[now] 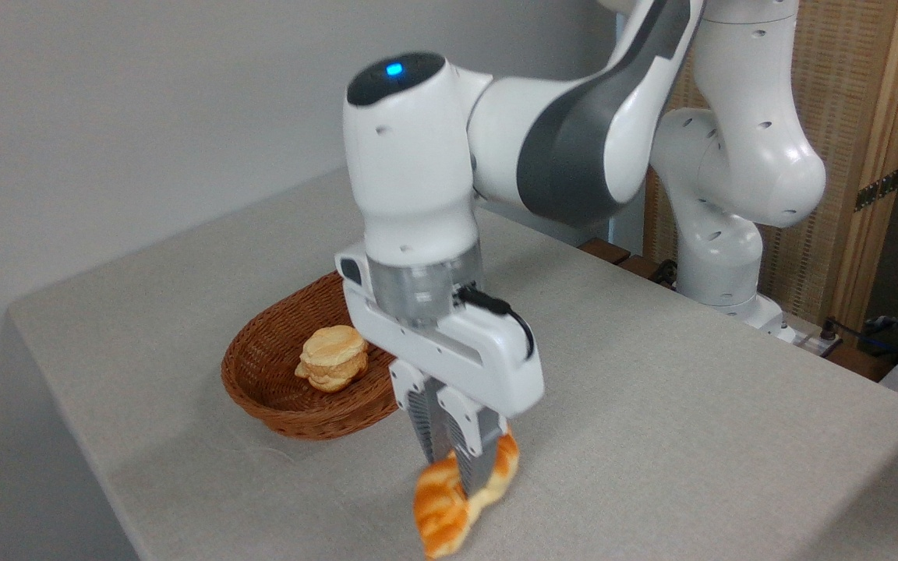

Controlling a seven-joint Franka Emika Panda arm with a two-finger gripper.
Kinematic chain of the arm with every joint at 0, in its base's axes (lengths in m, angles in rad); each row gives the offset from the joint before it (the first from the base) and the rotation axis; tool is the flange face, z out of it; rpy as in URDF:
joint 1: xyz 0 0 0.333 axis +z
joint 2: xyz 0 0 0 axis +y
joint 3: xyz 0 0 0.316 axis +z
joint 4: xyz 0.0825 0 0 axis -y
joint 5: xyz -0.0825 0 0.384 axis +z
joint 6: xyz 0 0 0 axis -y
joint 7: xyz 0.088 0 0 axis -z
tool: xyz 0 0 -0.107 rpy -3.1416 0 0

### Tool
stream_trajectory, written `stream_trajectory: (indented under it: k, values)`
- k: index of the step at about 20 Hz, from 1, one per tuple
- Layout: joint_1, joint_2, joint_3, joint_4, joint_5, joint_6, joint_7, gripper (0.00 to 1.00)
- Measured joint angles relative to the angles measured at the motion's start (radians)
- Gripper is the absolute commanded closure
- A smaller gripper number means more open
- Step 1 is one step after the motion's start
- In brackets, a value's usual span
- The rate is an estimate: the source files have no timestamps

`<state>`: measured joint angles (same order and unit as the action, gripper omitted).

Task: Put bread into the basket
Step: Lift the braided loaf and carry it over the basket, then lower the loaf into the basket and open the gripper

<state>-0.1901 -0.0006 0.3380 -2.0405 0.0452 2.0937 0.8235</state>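
Observation:
A glossy golden-orange croissant (pixel 443 516) hangs tilted in my gripper (pixel 461 483), whose fingers are shut on its middle; whether its lower end touches the grey tablecloth cannot be told. The reddish-brown wicker basket (pixel 262 393) sits on the table to the left and behind the gripper, partly hidden by the hand. Inside it lies a pale tan round layered bun (pixel 332 357). The croissant is outside the basket, in front of and to the right of its rim.
The grey-covered table (pixel 691 405) runs on out of view in front and ends at the left. My arm's base (pixel 722 273) stands at the back right, with cables (pixel 885 335) and a wooden screen (pixel 862 156) behind it. A grey wall runs along the left.

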Motion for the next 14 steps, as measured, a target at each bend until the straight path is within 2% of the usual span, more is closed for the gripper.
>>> stream_trajectory:
  k: [4,9,11,14]
  values:
    - [-0.001,-0.023,-0.063,0.024,-0.005,0.0,-0.001,0.7]
    - [-0.003,-0.042,-0.136,0.066,-0.076,0.0,-0.002,0.69]
    - [-0.003,-0.048,-0.176,0.074,-0.092,0.0,-0.008,0.69]
    - [-0.005,-0.05,-0.275,0.075,-0.096,0.0,-0.085,0.68]
